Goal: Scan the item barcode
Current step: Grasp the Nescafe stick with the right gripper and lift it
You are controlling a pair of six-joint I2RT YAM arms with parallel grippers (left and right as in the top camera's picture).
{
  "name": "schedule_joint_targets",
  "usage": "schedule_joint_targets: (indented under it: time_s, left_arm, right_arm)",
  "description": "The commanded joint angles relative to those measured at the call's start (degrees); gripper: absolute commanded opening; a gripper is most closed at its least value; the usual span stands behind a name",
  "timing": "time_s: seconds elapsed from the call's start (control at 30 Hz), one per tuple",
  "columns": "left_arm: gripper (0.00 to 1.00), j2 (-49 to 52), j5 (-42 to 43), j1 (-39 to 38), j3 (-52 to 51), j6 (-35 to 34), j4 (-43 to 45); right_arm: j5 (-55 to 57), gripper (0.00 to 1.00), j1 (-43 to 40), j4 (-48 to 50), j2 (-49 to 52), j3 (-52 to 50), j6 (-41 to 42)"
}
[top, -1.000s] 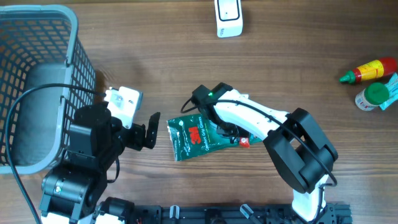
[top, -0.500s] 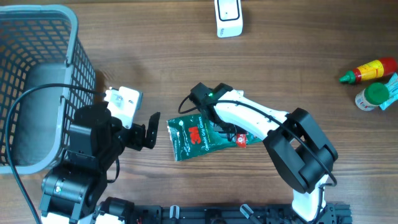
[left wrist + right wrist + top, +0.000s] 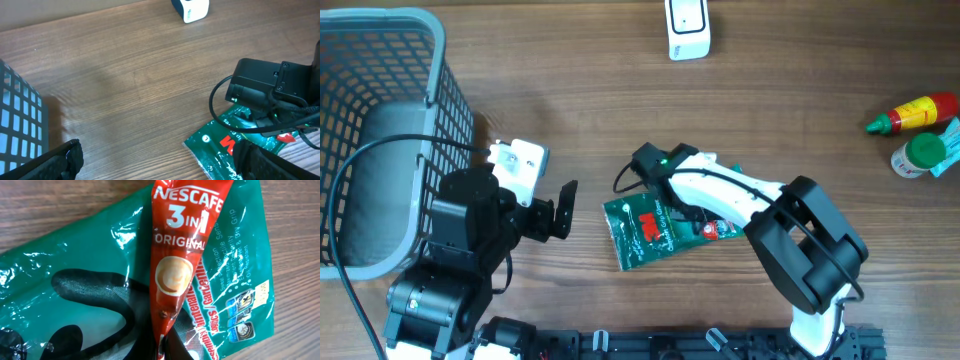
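Note:
A red Nescafe 3-in-1 sachet (image 3: 179, 255) lies across a green 3M glove packet (image 3: 75, 270) on the wooden table. My right gripper (image 3: 162, 352) is shut on the sachet's narrow lower end. From overhead the sachet (image 3: 719, 230) shows at the right edge of the green packet (image 3: 642, 232), partly under my right arm. The white scanner (image 3: 687, 28) stands at the far edge of the table, well away from the sachet. My left gripper (image 3: 563, 208) stands open just left of the packet, holding nothing; its fingers (image 3: 67, 155) are high above the table, clear of the packet.
A grey wire basket (image 3: 430, 60) fills the left side beside my left arm. A red sauce bottle (image 3: 915, 112) and a green-capped jar (image 3: 920, 155) lie at the far right. The scanner (image 3: 191, 9) also shows at the top of the left wrist view.
My right gripper has closed on the red sachet. The green packet has turned and slid a little toward the near edge. The left arm has not moved.

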Motion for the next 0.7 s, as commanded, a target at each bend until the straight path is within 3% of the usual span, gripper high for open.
schedule_joint_targets:
  time_s: [0.0, 0.13, 0.33, 0.57, 0.67]
  left_arm:
    - [1.0, -0.1, 0.5, 0.3, 0.0, -0.4, 0.1]
    - [1.0, -0.1, 0.5, 0.3, 0.0, -0.4, 0.1]
    - [1.0, -0.1, 0.5, 0.3, 0.0, -0.4, 0.1]
    - [1.0, -0.1, 0.5, 0.3, 0.0, -0.4, 0.1]
    - [1.0, -0.1, 0.5, 0.3, 0.0, -0.4, 0.1]
  right_arm:
    - [-8.5, 0.05, -0.5, -1.9, 1.5, 4.0, -6.1]
    - [-21.1, 0.04, -1.6, -1.6, -2.5, 9.2, -15.3]
    - [-50.1, 0.04, -7.4, -2.6, -7.4, 9.2, -25.8]
    - [-80.6, 0.04, -14.4, -16.6, -7.4, 9.2, -26.6]
    - [-86.9, 0.04, -17.3, -23.0, -7.4, 9.2, -26.6]
